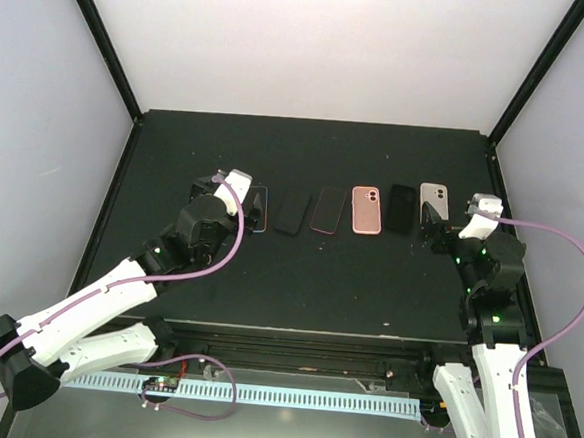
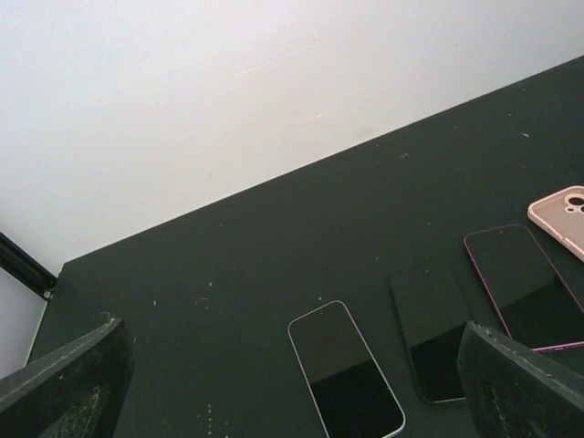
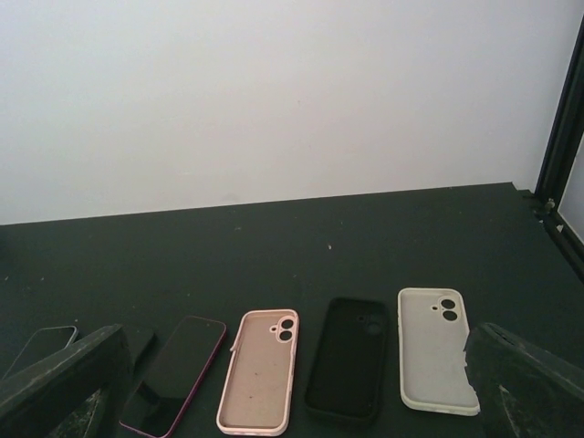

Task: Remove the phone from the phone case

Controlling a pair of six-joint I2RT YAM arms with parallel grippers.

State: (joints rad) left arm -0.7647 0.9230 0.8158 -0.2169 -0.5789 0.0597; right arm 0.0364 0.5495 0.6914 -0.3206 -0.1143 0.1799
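Left claw (image 1: 226, 189), jaws wide, hovers just near-left of the white-rimmed phone (image 1: 259, 209), leftmost in the row and out of its case, its long axis running near to far; right claw (image 1: 434, 229), also wide, sits well apart by the white case (image 1: 434, 202).

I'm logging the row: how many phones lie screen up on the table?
3: the white-rimmed phone at the left end, the black phone next to it, and the purple-rimmed phone beside the pink case. None looks hidden.
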